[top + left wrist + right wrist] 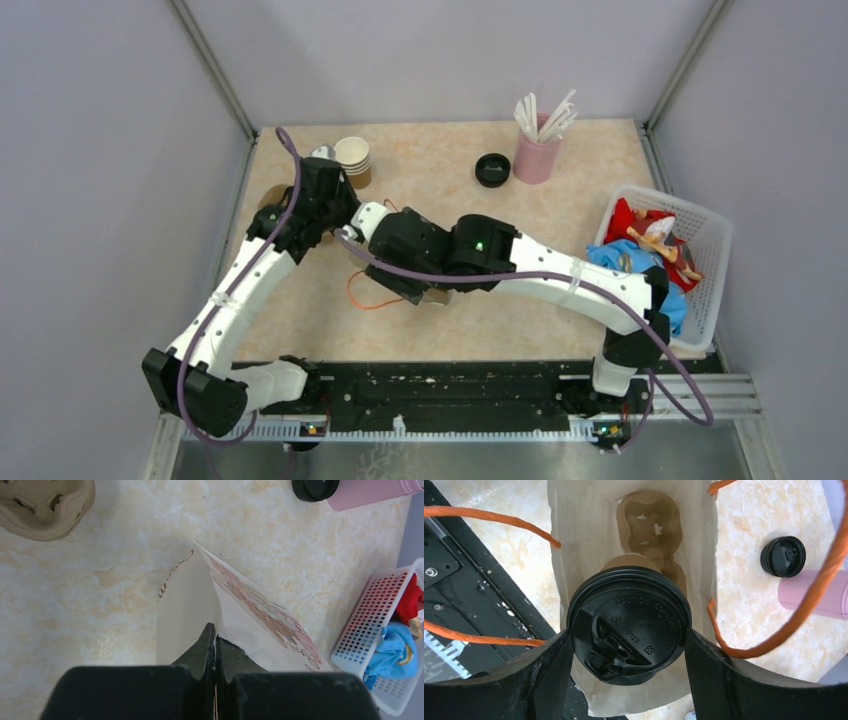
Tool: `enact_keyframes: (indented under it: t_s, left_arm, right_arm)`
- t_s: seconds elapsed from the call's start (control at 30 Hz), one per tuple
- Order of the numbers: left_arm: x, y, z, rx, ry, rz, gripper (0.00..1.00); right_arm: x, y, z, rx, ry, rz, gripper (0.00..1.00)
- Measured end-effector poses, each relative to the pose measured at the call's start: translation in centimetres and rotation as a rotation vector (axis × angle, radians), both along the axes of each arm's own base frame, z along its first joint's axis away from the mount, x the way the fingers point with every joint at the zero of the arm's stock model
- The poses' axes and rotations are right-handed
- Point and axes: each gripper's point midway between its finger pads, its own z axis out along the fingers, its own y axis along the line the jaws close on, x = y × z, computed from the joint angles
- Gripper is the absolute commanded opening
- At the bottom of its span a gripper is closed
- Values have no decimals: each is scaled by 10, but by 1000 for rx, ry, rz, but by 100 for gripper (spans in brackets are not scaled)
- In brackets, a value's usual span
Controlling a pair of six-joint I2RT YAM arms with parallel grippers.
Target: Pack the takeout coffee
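Left fingers (202, 650) pinch the bag (185, 615), right fingers (549, 680) clamp takeout coffee (629, 622); marbled beige table (560, 210), grey walls (450, 60)

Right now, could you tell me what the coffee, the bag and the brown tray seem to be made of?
Takeout coffee: glossy black plastic lid with embossed lettering; matte brown cup, likely paper. Bag: matte white paper, creased and printed; its orange handles look like twisted cord. Tray: tan moulded pulp, probably, given its soft-edged wells.

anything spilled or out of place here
Nothing spilled. The takeout coffee, lid seated, is gripped by the right gripper over the open paper bag; the left gripper pinches the bag's edge.
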Motion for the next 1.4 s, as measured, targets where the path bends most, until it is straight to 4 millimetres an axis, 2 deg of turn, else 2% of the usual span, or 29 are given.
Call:
enact_keyframes:
  t_s: [0.07,0.2,0.33,0.6,0.83,1.0,1.13,1.3,1.4]
  left_arm:
    - [0,-1,0,-5,-5,-3,0]
    - [0,-5,2,-33,-35,-22,0]
    - [-5,-10,6,-74,-79,-52,0]
    - [-8,-18,20,-135,-197,-109,0]
    - [-18,-19,17,-162,-360,-161,0]
    - [-17,-22,18,-153,-456,-206,0]
    - [-17,-25,17,-140,-482,-244,0]
    - [-23,-28,8,-123,-484,-292,0]
    - [-29,-28,5,-118,-474,-312,0]
  right_arm:
    - [0,-1,-5,0,-2,1,68]
    - [-2,-11,-34,-66,15,3,68]
    - [0,-10,-50,-85,17,0,68]
    - [15,-18,-57,-72,-21,-25,68]
    - [30,-24,-61,-90,-91,-8,69]
    - [42,-32,-69,-124,-107,-3,70]
    - [49,-37,-76,-137,-122,8,70]
    - [49,-49,-88,-135,-126,37,70]
    - [48,-49,-89,-123,-126,56,70]
